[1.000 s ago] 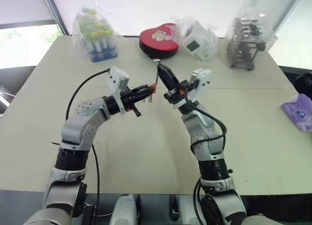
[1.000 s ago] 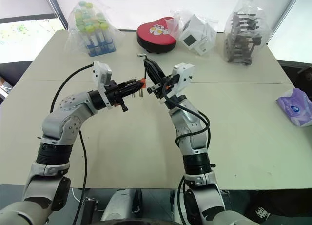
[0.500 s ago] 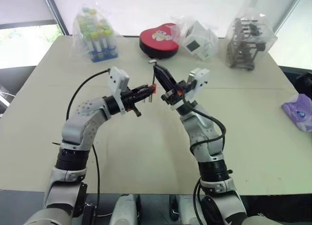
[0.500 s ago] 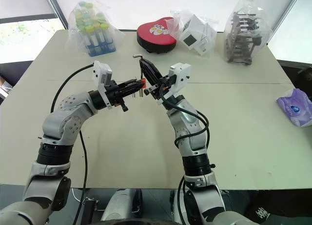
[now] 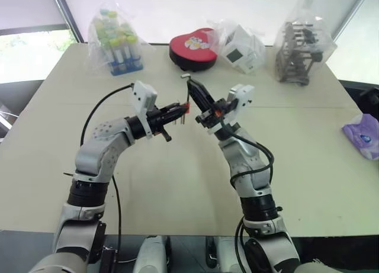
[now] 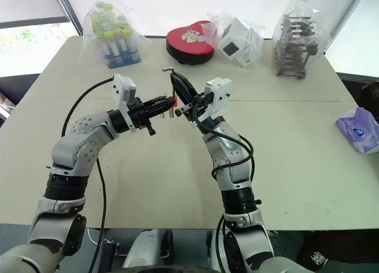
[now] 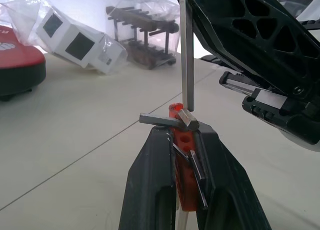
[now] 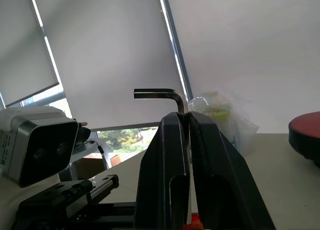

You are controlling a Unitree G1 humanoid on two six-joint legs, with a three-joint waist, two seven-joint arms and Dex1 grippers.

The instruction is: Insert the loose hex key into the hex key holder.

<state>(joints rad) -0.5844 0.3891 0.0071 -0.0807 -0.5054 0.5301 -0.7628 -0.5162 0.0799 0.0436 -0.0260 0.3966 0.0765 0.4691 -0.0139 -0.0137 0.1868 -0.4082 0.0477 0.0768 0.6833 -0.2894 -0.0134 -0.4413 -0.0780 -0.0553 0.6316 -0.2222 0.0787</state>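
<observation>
My left gripper (image 5: 179, 111) is shut on the orange-red hex key holder (image 5: 186, 108), held above the table with several short keys sticking from it. My right gripper (image 5: 194, 88) is shut on the loose hex key (image 5: 188, 90), its short bent end on top. In the left wrist view the loose hex key (image 7: 187, 55) stands upright, and its lower tip sits right at the top of the hex key holder (image 7: 184, 185), which is clamped between the left gripper's fingers (image 7: 155, 170). The right wrist view shows the bent end of the hex key (image 8: 155, 94) rising above my right gripper (image 8: 187, 117).
Along the far edge of the table (image 5: 177, 184) stand a bag of capped tubes (image 5: 115, 39), a red heart-shaped box (image 5: 192, 48), a bag of white cubes (image 5: 240, 47) and a bag with a dark rack (image 5: 302, 48). A purple pack (image 5: 362, 134) lies at the right edge.
My right gripper with the loose hex key has edged slightly left, closer to the holder. The left arm has kept still.
</observation>
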